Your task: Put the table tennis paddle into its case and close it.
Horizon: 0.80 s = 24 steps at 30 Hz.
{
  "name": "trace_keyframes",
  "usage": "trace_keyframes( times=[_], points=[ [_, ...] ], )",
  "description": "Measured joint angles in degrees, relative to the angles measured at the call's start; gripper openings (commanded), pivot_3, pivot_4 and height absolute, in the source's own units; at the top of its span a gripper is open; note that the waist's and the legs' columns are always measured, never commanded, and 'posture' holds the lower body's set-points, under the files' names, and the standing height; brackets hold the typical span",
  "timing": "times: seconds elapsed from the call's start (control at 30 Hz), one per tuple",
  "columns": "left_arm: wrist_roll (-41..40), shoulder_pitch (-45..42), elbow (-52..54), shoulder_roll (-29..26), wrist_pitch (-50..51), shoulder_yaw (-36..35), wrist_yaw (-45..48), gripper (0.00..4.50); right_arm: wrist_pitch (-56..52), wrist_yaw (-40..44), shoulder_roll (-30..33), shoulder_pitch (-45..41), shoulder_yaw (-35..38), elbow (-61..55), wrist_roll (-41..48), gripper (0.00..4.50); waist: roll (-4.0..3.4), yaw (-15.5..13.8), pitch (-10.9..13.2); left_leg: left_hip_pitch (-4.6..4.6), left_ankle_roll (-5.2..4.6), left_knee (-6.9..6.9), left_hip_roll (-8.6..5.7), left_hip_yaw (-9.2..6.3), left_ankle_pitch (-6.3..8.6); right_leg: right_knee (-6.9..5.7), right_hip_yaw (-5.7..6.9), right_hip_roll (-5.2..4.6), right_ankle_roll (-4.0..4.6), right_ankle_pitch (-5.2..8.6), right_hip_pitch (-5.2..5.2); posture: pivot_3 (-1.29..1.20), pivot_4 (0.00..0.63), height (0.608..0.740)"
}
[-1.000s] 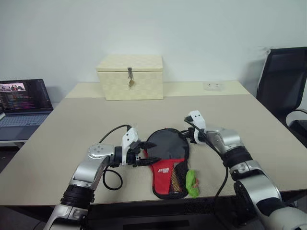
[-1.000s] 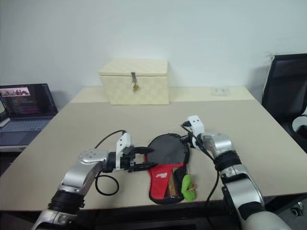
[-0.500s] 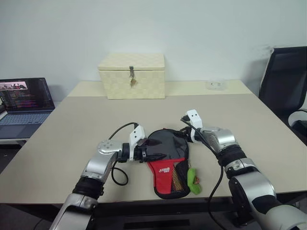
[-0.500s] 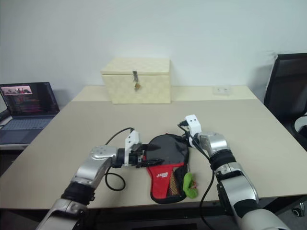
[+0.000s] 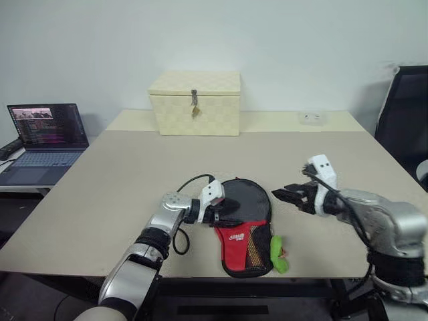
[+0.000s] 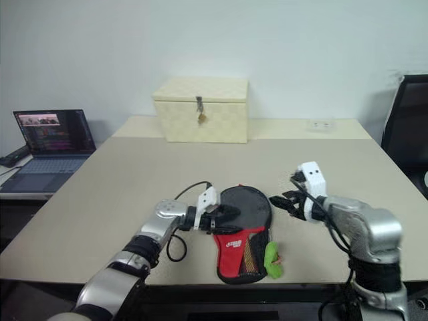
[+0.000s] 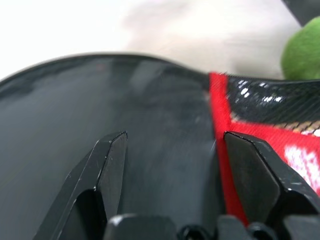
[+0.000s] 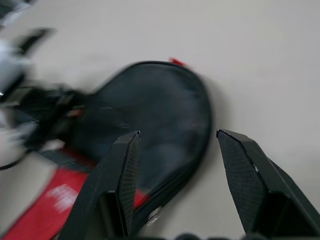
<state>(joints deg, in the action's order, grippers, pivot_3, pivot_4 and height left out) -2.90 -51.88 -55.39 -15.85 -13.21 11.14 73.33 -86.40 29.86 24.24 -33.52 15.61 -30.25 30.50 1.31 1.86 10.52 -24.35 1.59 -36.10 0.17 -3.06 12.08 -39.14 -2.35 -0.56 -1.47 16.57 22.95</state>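
table (image 5: pixel 100 180): big beige top, the box and case sit on it
box (image 5: pixel 195 103): cream woven, metal latch in front, at the far side of the table, well apart from the case
laptop (image 5: pixel 43 134): lid up, screen lit, on a separate low surface off the table's left edge
chair (image 5: pixel 404 114): black, by the table's far right corner
case (image 5: pixel 244 224): black fabric, paddle-shaped, flat near the front edge, round end pointing away, red panel with white logo and mesh pocket at the near end
table tennis paddle: can't tell, nothing of it distinguishable from the case
left gripper (image 5: pixel 231 212): fingers spread, lying on the case's black round part at its left rim, nothing clamped
right gripper (image 5: pixel 286 194): fingers apart, empty, lifted off the table just right of the case, not touching
green tag (image 5: pixel 278 246): bright green, at the case's near right edge
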Motion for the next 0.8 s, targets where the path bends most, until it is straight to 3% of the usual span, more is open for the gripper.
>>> trace_keyframes(
  times=[0.23, 0.63, 0.73, 0.8],
  points=[
    [1.96, -2.35, -6.06, 1.09, -5.48, -0.03, -0.19, 3.35, -5.69, -8.11, -9.45, 14.86, -1.4, -13.15, 4.06, 2.7, 0.0, -0.01, -0.07, 0.04, 0.0, -0.04, 0.02, 0.06, 0.0, 0.02, -0.03, 0.07, -0.05, -0.02, -0.09, 0.0, 0.15, 0.74],
    [3.58, -3.13, -8.52, 2.13, -7.54, -0.33, -0.56, 3.35, -5.67, -13.71, -6.79, 22.15, -5.44, -15.16, 2.08, 2.7, 0.02, -0.06, -0.08, 0.49, -0.02, -0.04, 0.0, 0.02, -0.01, 0.16, 0.03, 0.06, -0.32, 0.09, -0.62, 0.0, 0.15, 0.74],
    [3.78, -3.18, -8.53, 2.26, -7.58, -0.36, -0.62, 3.35, -5.62, -13.73, -6.82, 22.41, -5.73, -15.18, 2.14, 2.13, 0.03, -0.08, -0.09, 0.5, -0.02, -0.05, -0.01, 0.0, -0.01, 0.16, 0.05, 0.06, -0.34, 0.1, -0.64, 0.0, 0.15, 0.74],
    [3.8, -3.18, -8.53, 2.29, -7.68, -0.35, -0.6, 3.35, -5.48, -13.81, -6.82, 22.68, -5.78, -15.18, 2.12, 1.48, 0.03, -0.09, -0.09, 0.49, -0.02, -0.05, -0.02, 0.0, -0.01, 0.17, 0.05, 0.06, -0.34, 0.1, -0.64, 0.0, 0.15, 0.74]
  ],
)
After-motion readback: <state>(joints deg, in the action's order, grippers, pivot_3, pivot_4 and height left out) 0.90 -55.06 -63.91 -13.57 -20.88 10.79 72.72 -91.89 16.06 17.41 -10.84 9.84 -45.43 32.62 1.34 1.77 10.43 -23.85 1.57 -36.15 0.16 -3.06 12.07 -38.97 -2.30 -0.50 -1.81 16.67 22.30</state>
